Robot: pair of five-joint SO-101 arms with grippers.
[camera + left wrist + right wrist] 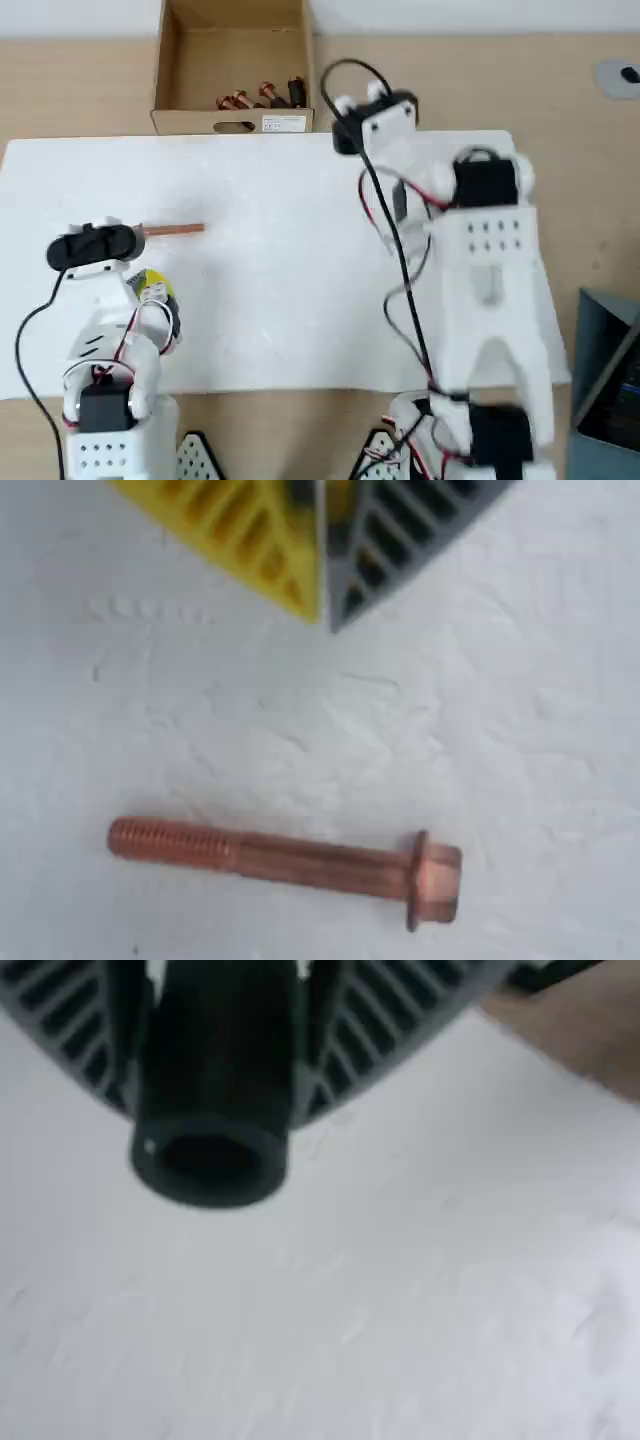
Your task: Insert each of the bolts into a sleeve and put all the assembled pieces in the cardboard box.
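Note:
A copper bolt (pixel 290 862) lies flat on the white mat (pixel 500 730), apart from my left gripper (pixel 322 612), whose yellow and grey fingers are shut tip to tip with nothing between them. From above, the bolt (pixel 172 230) lies just right of the left arm's wrist (pixel 92 246). My right gripper (pixel 215 1070) is shut on a black sleeve (pixel 210 1155), whose open end hangs above the mat. The right arm's head (pixel 372 118) is at the mat's far edge, near the cardboard box (pixel 235 122). Several copper bolts in black sleeves (pixel 262 97) lie in the box.
The white mat (pixel 280 300) covers most of the wooden table (pixel 80 90). The box stands beyond its far edge. A dark grey bin (pixel 605 380) stands at the right edge, and a grey disc (pixel 618 76) sits at the far right corner.

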